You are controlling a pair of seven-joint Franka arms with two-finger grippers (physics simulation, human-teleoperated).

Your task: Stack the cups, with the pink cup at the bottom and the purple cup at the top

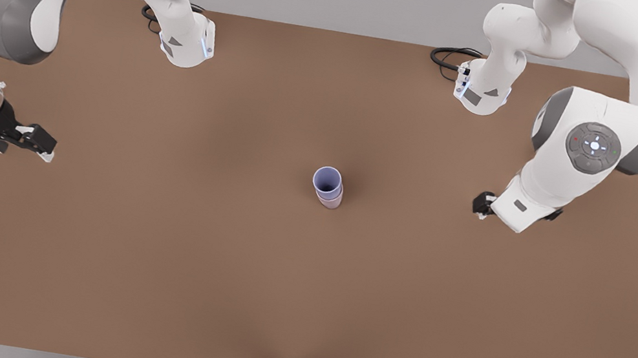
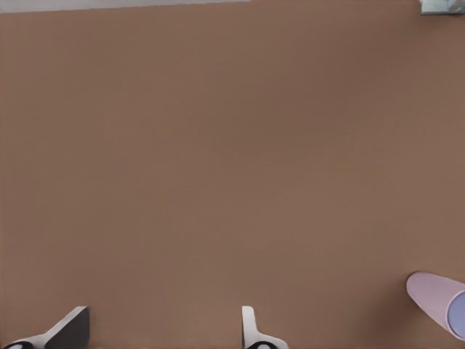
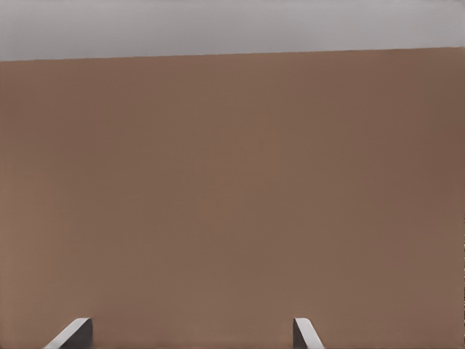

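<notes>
Centrally stacked, 2 cups between idle arms: right end effector (image 1: 43, 147) at the front view's left, fingers spread, empty, purple cup (image 1: 327, 179) nested upright in pink cup (image 1: 331, 201) mid-tabletop (image 1: 150, 241), left end effector (image 1: 480, 205) at the right, fingers spread, empty.

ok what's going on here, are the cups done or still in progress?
It looks done. The purple cup sits nested in the pink cup, and the stack stands upright near the middle of the table. Neither hand is touching it. The left hand hangs open at the front view's right and the right hand is open at the front view's left, both apart from the stack.
</notes>
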